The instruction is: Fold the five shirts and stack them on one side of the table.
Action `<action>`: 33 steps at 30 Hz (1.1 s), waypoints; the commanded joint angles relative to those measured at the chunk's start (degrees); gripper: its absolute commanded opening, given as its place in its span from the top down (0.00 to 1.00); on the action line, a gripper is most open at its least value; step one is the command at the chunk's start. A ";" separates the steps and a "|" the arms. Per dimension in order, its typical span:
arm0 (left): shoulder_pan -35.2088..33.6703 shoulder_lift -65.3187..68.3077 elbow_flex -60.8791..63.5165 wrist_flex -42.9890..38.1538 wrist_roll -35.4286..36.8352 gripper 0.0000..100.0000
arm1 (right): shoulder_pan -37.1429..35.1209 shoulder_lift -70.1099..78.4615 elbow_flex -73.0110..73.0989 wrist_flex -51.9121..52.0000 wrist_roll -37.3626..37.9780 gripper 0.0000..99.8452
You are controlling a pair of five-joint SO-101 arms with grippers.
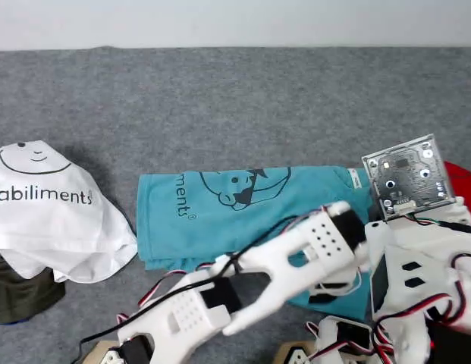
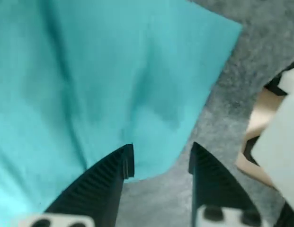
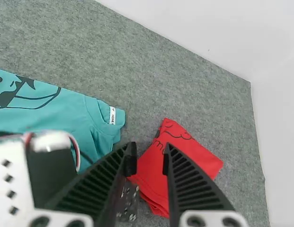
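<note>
A teal shirt point(image 1: 220, 212) with a dark print lies folded in half lengthwise in the middle of the grey table. My left gripper point(image 2: 161, 158) hangs open just above its near right corner point(image 2: 90, 71); one finger is over the cloth and the other over bare table, with nothing held. My right gripper point(image 3: 147, 161) stays raised at the right side, open by a narrow gap and empty. Below it lies a folded red shirt point(image 3: 184, 161), which sits at the table's right edge point(image 1: 463, 182) beside the teal shirt's collar point(image 3: 111, 116).
A crumpled white shirt point(image 1: 45, 212) with print lies at the left, on top of a dark olive shirt point(image 1: 19, 292). The left arm point(image 1: 281, 262) slants across the front of the table, close to the right arm point(image 1: 417, 258). Bare grey felt point(image 1: 258, 98) stretches along the back.
</note>
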 commanded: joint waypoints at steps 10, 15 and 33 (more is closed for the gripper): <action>1.67 7.82 -1.80 1.67 0.53 0.79 | -0.22 0.40 -0.09 0.84 -0.35 0.90; 1.85 7.74 -6.20 1.76 0.35 0.97 | -0.22 0.40 -0.09 0.66 -0.35 0.90; -7.47 1.14 -12.26 1.58 0.18 1.00 | -0.48 0.48 1.93 0.48 -0.35 0.90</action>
